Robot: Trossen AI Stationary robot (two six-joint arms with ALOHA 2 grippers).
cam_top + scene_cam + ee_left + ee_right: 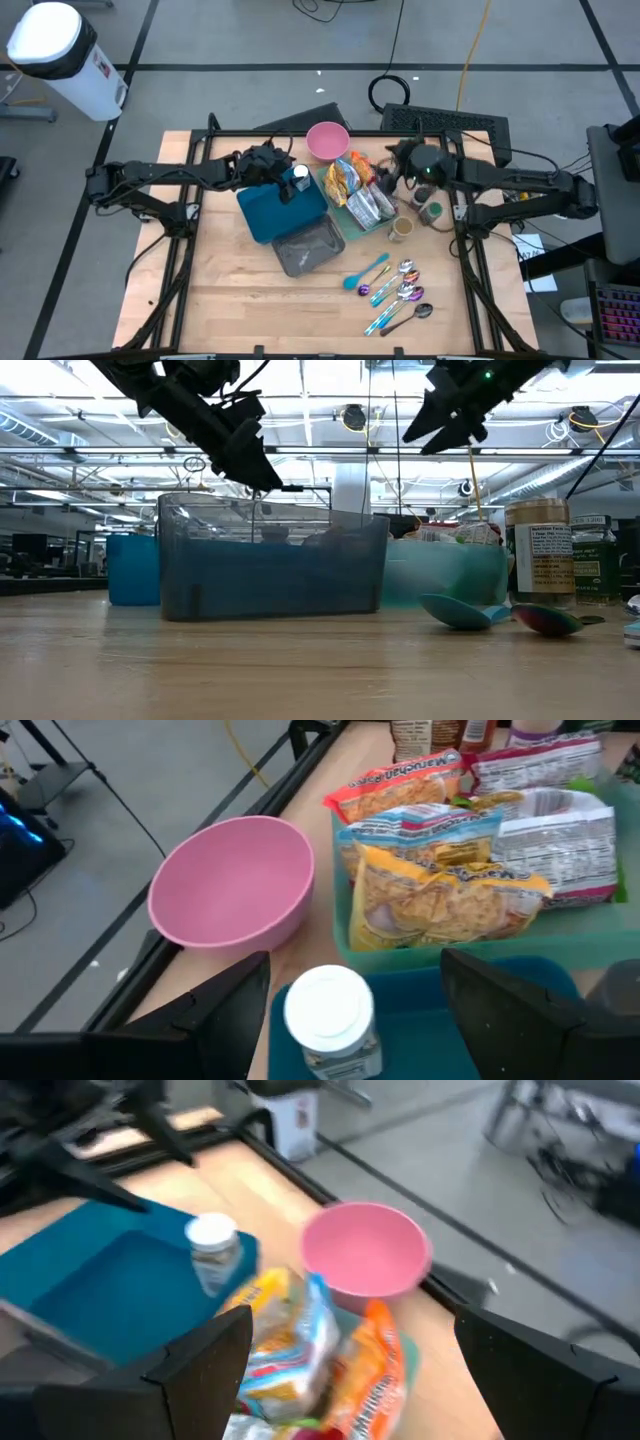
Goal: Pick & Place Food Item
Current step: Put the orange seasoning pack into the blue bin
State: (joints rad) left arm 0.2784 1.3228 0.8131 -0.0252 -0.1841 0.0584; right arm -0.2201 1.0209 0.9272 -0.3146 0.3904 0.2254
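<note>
**Ana:** High view first, starting at the near edge of the wooden table (240,300). What lies there?

**Ben:** A scatter of spoons (398,292), one blue, the others with iridescent bowls. Just beyond them sits a grey clear container (306,248), and touching its far side a teal tray (275,212).

**Ana:** And the food?

**Ben:** The snack bags (357,190) lie piled in a pale green bin (341,214) just right of the teal tray; from the left wrist the yellow bag (440,900) is the closest of them. A small white-capped jar (328,1020) stands upright on the teal tray's corner by that bin. Nothing is held.

**Ana:** The grippers?

**Ben:** The left gripper (285,180) hovers above the teal tray beside the jar, jaws spread wide and empty; in its wrist view the fingers (225,1015) frame the jar. The right gripper (392,160) hangs over the far right side of the bin, jaws likewise parted around nothing.

**Ana:** Farther back?

**Ben:** A pink bowl (327,139) at the table's far edge, behind the bags. To the right of the bin stand spice jars (432,208).
</note>
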